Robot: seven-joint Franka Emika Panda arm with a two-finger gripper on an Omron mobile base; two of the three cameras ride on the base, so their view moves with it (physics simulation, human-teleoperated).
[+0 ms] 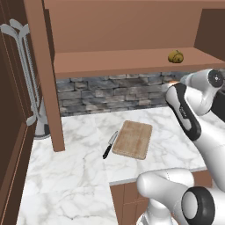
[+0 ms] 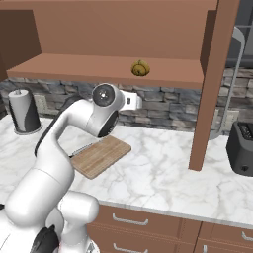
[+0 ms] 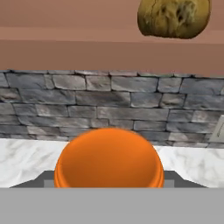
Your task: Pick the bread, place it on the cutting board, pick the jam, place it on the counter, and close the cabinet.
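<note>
The bread (image 1: pixel 176 56) (image 2: pixel 141 68) (image 3: pixel 173 17) lies on the lower shelf of the open cabinet (image 1: pixel 123 61) (image 2: pixel 99 66). Just below the shelf's front edge, my gripper (image 1: pixel 175 84) faces the stone wall. It is shut on the jam (image 3: pixel 109 157), an orange jar that sits low in the hand view and hides the fingertips. Only an orange sliver of it shows by the hand in the left base view. The cutting board (image 1: pixel 132 139) (image 2: pixel 100 155) lies flat and bare on the counter (image 1: pixel 74 176) (image 2: pixel 163 173), below and to the left of the gripper.
A black-handled knife (image 1: pixel 110 145) lies along the board's left edge. The cabinet's open door (image 1: pixel 44 74) (image 2: pixel 212 84) juts out over the counter. A paper towel roll (image 2: pixel 23 111) stands at the back, a dark toaster (image 2: pixel 242 148) at the right, a tall dark cupboard (image 1: pixel 13 110) at the left.
</note>
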